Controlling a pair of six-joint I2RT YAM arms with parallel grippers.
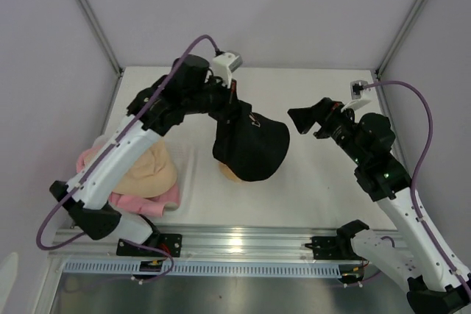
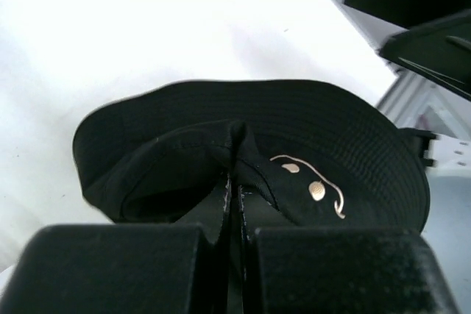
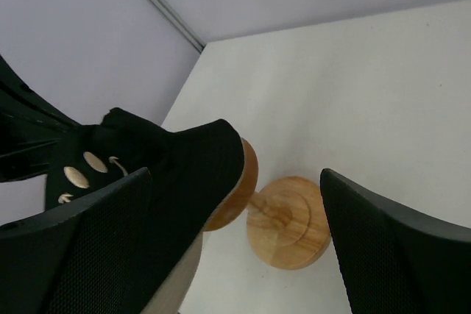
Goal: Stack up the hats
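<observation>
The black hat (image 1: 252,147) hangs over the round-topped wooden stand (image 1: 234,175) at the table's middle. My left gripper (image 1: 234,105) is shut on a fold of its crown; the wrist view shows the black hat (image 2: 294,145) pinched between the fingers (image 2: 147,270). My right gripper (image 1: 303,121) is open and empty, just right of the hat. Its wrist view shows the black hat (image 3: 184,174) draped on the stand (image 3: 287,222). The beige hat (image 1: 149,170) lies on a pink hat (image 1: 151,202) at the left. A second pink hat is not told apart.
The beige and pink hats lie in a white plastic basket (image 1: 185,174) at the table's left edge. A metal rail (image 1: 243,240) runs along the near edge. Grey walls close in the back and sides.
</observation>
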